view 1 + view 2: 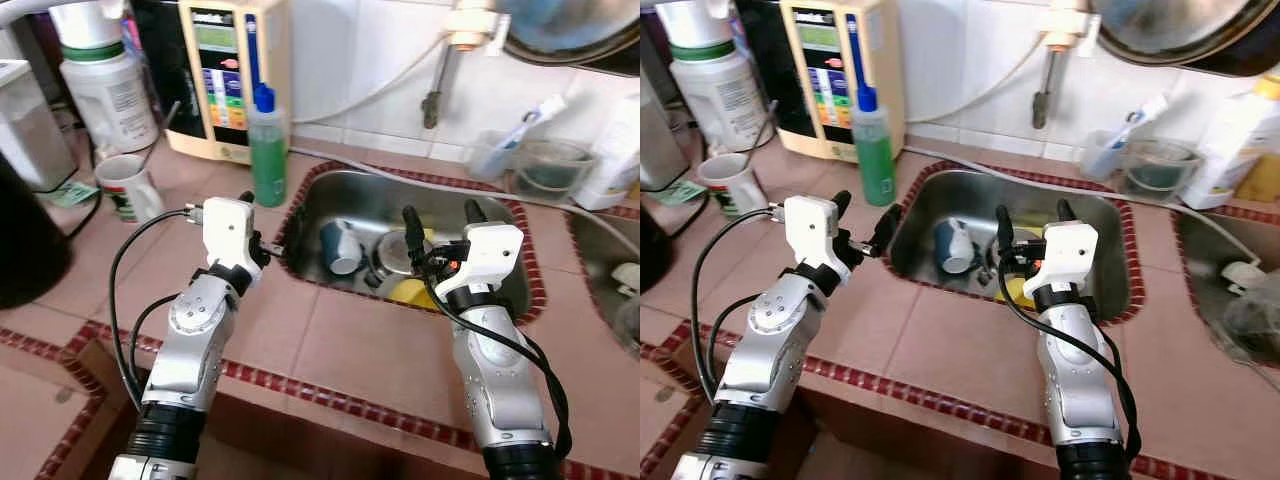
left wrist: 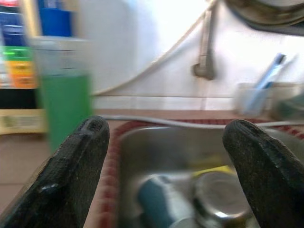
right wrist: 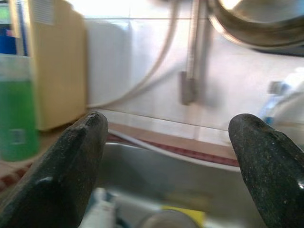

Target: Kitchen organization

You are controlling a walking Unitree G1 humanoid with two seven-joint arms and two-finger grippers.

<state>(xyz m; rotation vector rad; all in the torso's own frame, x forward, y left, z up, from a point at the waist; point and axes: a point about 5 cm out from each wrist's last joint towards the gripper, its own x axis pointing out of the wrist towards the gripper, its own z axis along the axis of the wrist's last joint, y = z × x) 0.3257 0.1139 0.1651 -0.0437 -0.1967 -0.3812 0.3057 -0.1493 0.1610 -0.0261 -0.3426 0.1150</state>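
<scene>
At the near rim of the steel sink (image 1: 500,215), both arms are raised over the pink tiled counter (image 1: 350,350). The left gripper (image 1: 862,222) is held just beside the sink's left edge, its fingers spread wide and holding nothing. The right gripper (image 1: 440,222) is poised above the sink's near side, its fingers likewise spread wide and empty. Inside the sink, a blue cup (image 1: 340,247) is seen lying on its side, next to a round metal lid (image 1: 392,250) and something yellow (image 1: 412,292). Behind the sink's left corner, a green soap bottle (image 1: 267,150) is stood upright.
</scene>
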